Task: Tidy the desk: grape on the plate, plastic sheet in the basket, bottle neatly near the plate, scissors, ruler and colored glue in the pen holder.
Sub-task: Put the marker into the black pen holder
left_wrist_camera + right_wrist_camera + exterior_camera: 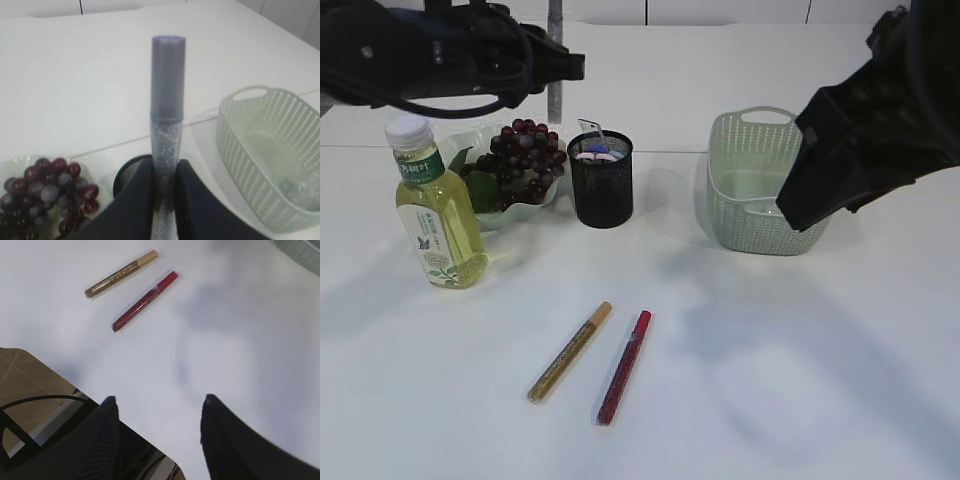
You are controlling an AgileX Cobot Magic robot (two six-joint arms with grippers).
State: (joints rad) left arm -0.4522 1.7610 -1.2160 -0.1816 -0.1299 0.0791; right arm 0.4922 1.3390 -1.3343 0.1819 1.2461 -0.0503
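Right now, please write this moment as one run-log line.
left gripper: holds silver glitter glue pen over pen holder | right gripper: open, empty | gold pen, red pen: on table

Bright, even light falls from above on the white table (770, 400), leaving soft grey shadows toward six o'clock. The left wrist view is hazy, with the grapes (45, 190) at seven o'clock blurred. The right wrist view is sharper.

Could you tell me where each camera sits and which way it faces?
Exterior: in front, slanting down on bottle, holder, basket; both arms show.
Left wrist: above holder, facing basket; left gripper clamps silver glue.
Right wrist: looking down; open right gripper.
Right wrist and exterior share gold glue, red glue.
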